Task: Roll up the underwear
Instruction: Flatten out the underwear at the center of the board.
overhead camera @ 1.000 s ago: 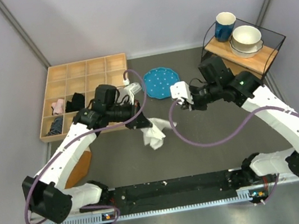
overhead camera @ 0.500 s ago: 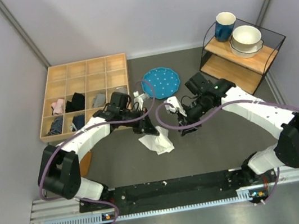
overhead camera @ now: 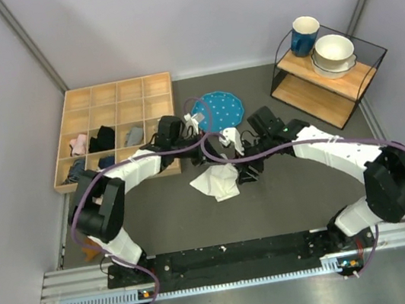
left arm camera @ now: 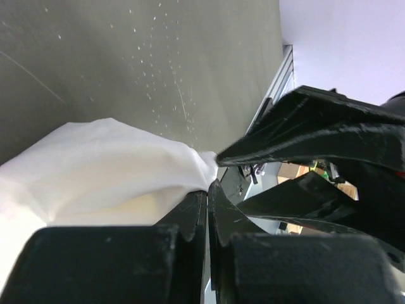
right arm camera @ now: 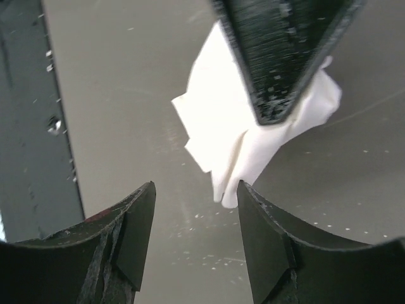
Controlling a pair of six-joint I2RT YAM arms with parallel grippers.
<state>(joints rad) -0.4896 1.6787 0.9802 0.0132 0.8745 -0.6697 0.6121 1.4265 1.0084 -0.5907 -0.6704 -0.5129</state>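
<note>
The white underwear hangs from my left gripper over the dark table, mid-front. My left gripper is shut on its top edge; the left wrist view shows the cloth bunched over the closed tips. My right gripper hovers just right of the cloth, open with nothing between its fingers. In the right wrist view the underwear is ahead of the jaws, and a fold nears the right fingertip. The left gripper's finger comes down in front of it.
A wooden compartment tray with small cloth bundles stands at the back left. A blue plate lies behind the grippers. A wire rack at the back right holds a white bowl and a blue mug.
The left gripper carried the underwear right and lowered it toward the table. The right gripper moved left and down toward the cloth, and its jaws opened.
</note>
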